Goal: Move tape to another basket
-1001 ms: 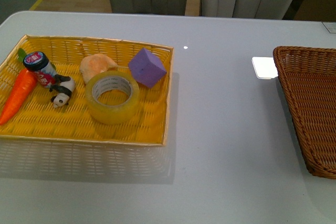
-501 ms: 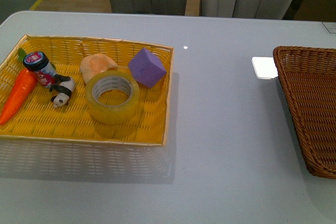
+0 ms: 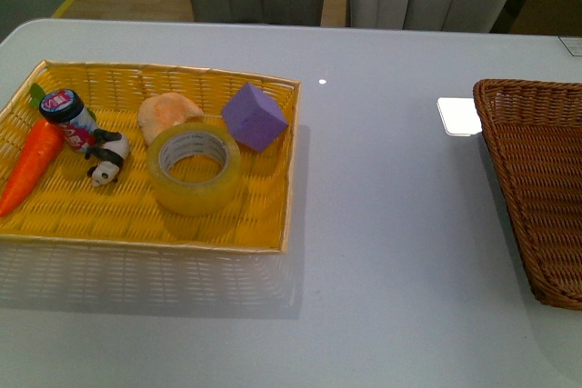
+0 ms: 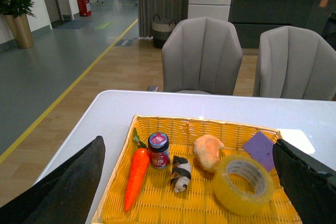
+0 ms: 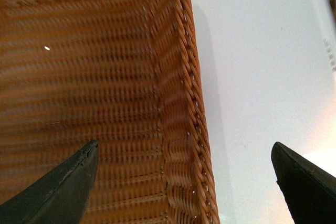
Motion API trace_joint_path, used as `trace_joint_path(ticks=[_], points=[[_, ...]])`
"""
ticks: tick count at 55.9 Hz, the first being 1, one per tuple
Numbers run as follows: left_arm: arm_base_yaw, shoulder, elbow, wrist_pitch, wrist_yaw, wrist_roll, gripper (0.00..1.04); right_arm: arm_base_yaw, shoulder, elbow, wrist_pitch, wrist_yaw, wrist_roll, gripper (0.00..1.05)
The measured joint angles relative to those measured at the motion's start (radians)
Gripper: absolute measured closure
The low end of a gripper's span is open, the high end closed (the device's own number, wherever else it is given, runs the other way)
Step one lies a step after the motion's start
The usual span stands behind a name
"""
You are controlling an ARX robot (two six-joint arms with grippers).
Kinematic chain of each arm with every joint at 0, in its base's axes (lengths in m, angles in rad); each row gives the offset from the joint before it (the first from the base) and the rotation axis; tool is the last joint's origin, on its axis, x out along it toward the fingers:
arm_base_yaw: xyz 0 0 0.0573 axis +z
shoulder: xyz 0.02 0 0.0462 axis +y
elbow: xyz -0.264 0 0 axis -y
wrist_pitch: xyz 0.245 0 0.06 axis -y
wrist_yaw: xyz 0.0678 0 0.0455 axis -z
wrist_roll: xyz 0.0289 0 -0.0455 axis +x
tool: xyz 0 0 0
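Note:
The tape (image 3: 195, 168), a wide yellowish roll with a white printed core, lies flat in the bright yellow woven basket (image 3: 136, 229) on the left of the table; the left wrist view shows the tape (image 4: 243, 184) too. The dark brown wicker basket (image 3: 532, 179) sits at the right edge, empty where visible. Neither arm appears in the front view. My left gripper (image 4: 191, 192) is open, hovering above and short of the yellow basket, nothing between its fingers. My right gripper (image 5: 186, 182) is open, straddling the braided rim of the brown basket (image 5: 184, 103).
In the yellow basket with the tape lie a toy carrot (image 3: 32, 163), a small jar (image 3: 69, 117), a panda figure (image 3: 106, 163), a bread roll (image 3: 166, 113) and a purple block (image 3: 255, 116). Bright light patch on the table (image 3: 457, 116). Two grey chairs (image 4: 202, 56) stand behind.

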Motion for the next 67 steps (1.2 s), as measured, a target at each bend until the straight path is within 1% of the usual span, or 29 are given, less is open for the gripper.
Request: trace_joint_path(ticks=[18, 28, 33, 35, 36, 41, 45, 51, 53, 57, 61, 67], points=[[0.0, 0.0, 0.0, 0.0, 0.0, 0.0, 0.09, 0.001, 0.159, 0.124, -0.04, 0.013, 0.0, 0.09], [0.0, 0.0, 0.0, 0.0, 0.0, 0.0, 0.09, -0.003, 0.201, 0.138, -0.045, 0.006, 0.004, 0.1], [0.0, 0.0, 0.0, 0.0, 0.0, 0.0, 0.09, -0.006, 0.213, 0.138, -0.046, 0.006, 0.004, 0.22], [0.0, 0.0, 0.0, 0.0, 0.0, 0.0, 0.09, -0.008, 0.215, 0.138, -0.049, 0.006, 0.004, 0.29], [0.0, 0.0, 0.0, 0.0, 0.0, 0.0, 0.09, -0.008, 0.215, 0.138, -0.051, 0.006, 0.004, 0.3], [0.0, 0.0, 0.0, 0.0, 0.0, 0.0, 0.09, -0.007, 0.215, 0.138, -0.069, 0.001, 0.004, 0.48], [0.0, 0.0, 0.0, 0.0, 0.0, 0.0, 0.09, -0.005, 0.215, 0.138, -0.08, -0.003, 0.004, 0.58], [0.0, 0.0, 0.0, 0.0, 0.0, 0.0, 0.09, 0.01, 0.209, 0.129, -0.097, -0.003, 0.005, 0.74], [0.0, 0.0, 0.0, 0.0, 0.0, 0.0, 0.09, 0.022, 0.201, 0.121, -0.102, -0.007, 0.009, 0.81], [0.0, 0.0, 0.0, 0.0, 0.0, 0.0, 0.09, 0.045, 0.186, 0.106, -0.105, -0.019, 0.024, 0.91], [0.0, 0.0, 0.0, 0.0, 0.0, 0.0, 0.09, 0.074, 0.169, 0.09, -0.105, -0.026, 0.056, 0.99], [0.0, 0.0, 0.0, 0.0, 0.0, 0.0, 0.09, 0.13, 0.145, 0.071, -0.103, -0.029, 0.084, 0.99]])
